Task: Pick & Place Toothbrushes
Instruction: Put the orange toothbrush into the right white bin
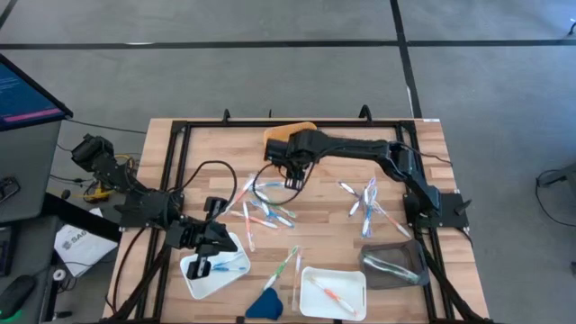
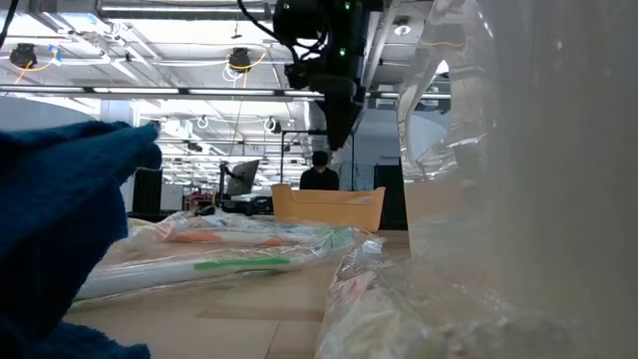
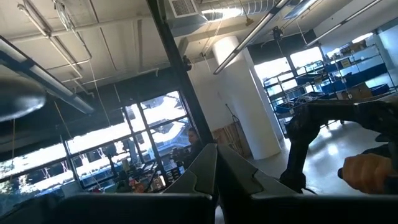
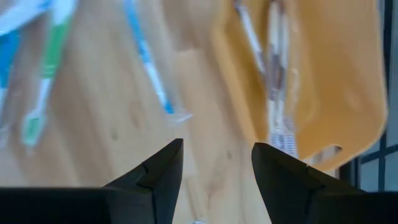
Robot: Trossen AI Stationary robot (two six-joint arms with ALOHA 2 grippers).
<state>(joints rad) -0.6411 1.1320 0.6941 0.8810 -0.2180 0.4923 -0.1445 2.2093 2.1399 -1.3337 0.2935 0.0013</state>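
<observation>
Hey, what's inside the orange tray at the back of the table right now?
The orange tray holds at least one wrapped toothbrush, seen past the open right pincer. From above, the right arm covers most of the tray, so a full count isn't possible.

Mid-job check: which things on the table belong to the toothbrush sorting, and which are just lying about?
Job:
toothbrushes
orange tray
white trays
clear tray
right end effector, open, over the pile

Lying about:
blue cloth
monitor
left end effector, shut, waiting at the left white tray
</observation>
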